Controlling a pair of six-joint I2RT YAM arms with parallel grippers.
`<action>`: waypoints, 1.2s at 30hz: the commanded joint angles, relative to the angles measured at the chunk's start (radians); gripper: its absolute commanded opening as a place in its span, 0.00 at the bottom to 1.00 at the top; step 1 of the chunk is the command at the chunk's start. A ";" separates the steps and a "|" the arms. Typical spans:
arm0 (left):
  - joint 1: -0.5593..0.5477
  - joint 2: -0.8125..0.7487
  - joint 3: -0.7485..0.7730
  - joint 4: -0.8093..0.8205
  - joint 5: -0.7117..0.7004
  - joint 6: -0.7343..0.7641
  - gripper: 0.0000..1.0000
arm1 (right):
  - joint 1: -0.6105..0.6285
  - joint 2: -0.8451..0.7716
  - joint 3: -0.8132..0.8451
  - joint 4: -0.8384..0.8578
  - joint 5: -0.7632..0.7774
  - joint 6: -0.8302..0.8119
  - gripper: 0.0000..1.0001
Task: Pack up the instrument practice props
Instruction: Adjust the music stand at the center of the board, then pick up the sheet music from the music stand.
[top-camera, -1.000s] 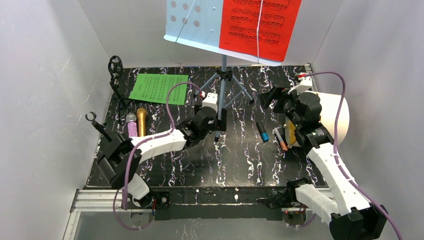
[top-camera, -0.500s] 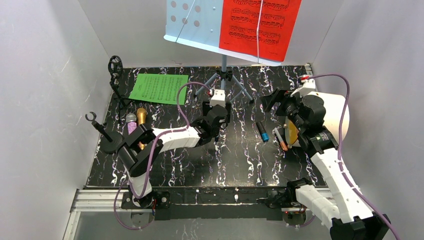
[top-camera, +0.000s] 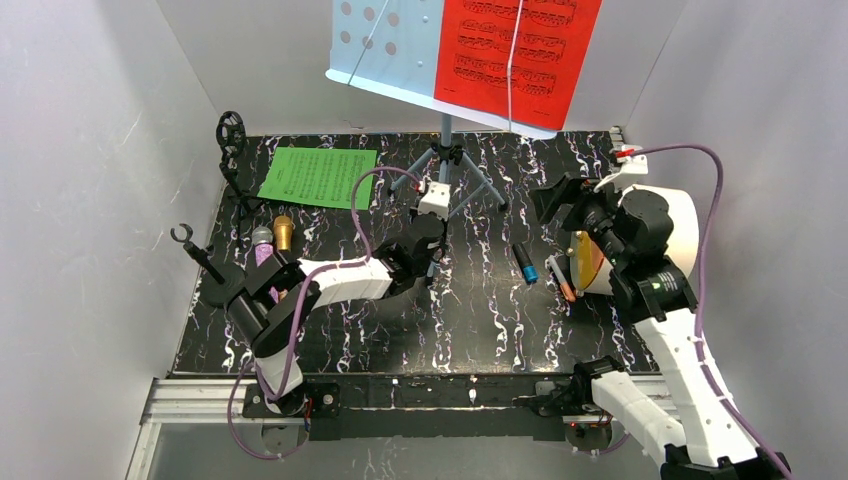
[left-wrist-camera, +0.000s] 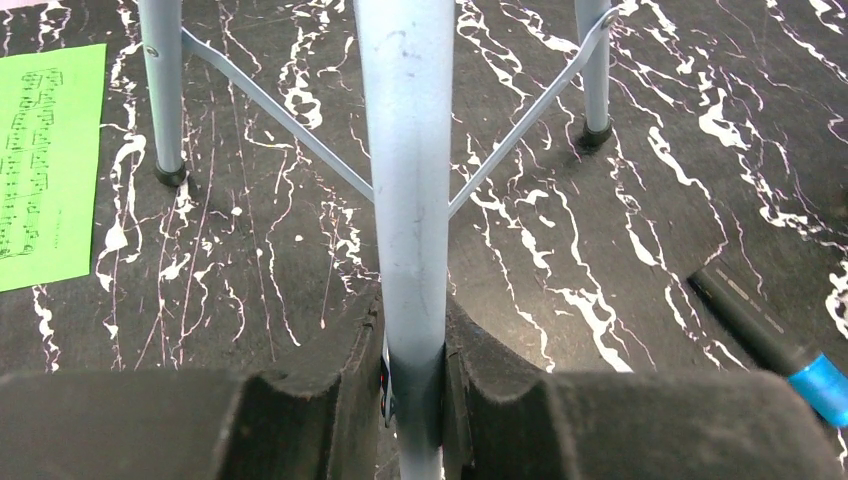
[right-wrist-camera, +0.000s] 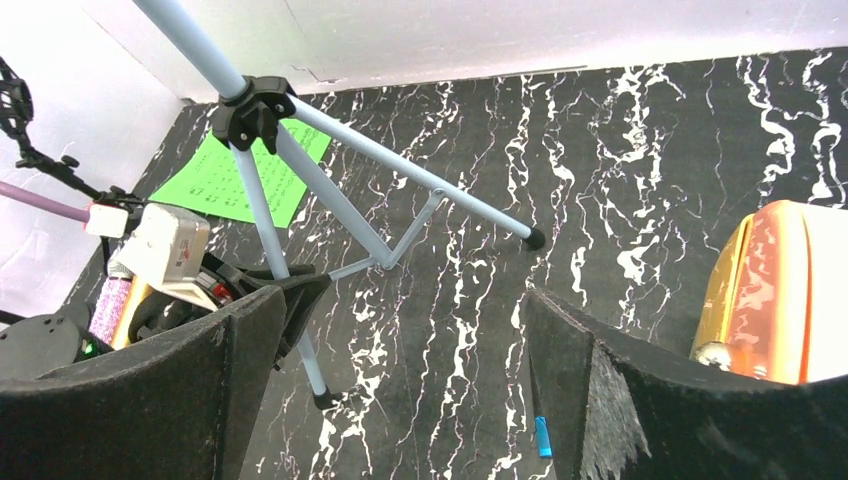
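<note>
Left gripper (left-wrist-camera: 415, 400): pads closed tight on the near leg (left-wrist-camera: 405, 180) of the rack (top-camera: 385, 45), low down, some way above that leg's foot. The leg runs straight up between the pads. The other two legs stand beyond the gripper, one to each side, feet on the table (top-camera: 480, 330).

Judgement: the low hold gives control of the tripod base, for dragging or tipping the rack toward the arms. It gives little control over the tall top.

Red sheet (top-camera: 515, 55): on the rack desk, high above the left gripper. A white cord holds it to the desk, so it could stay on if the rack tilts.

Right gripper (right-wrist-camera: 405, 310): jaws wide apart, holding nothing, hanging off to the left gripper's right and looking down on the tripod. It seems placed to steady the upper stand.

Not yet packed: green sheet (top-camera: 318, 177) flat beyond and left of the left gripper; gold mic (top-camera: 283, 232) and purple mic (top-camera: 263, 245) lying left of it; mounts (top-camera: 232, 130) further left.
</note>
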 joint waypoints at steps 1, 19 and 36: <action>0.011 -0.056 -0.047 0.001 0.178 0.008 0.00 | -0.006 -0.053 0.078 -0.062 0.004 -0.023 0.97; 0.039 -0.327 -0.027 -0.242 0.264 -0.030 0.55 | -0.003 -0.038 0.395 -0.153 -0.077 -0.035 0.99; 0.039 -0.540 0.446 -0.529 0.632 -0.092 0.72 | -0.004 0.288 0.633 0.101 -0.192 0.024 0.99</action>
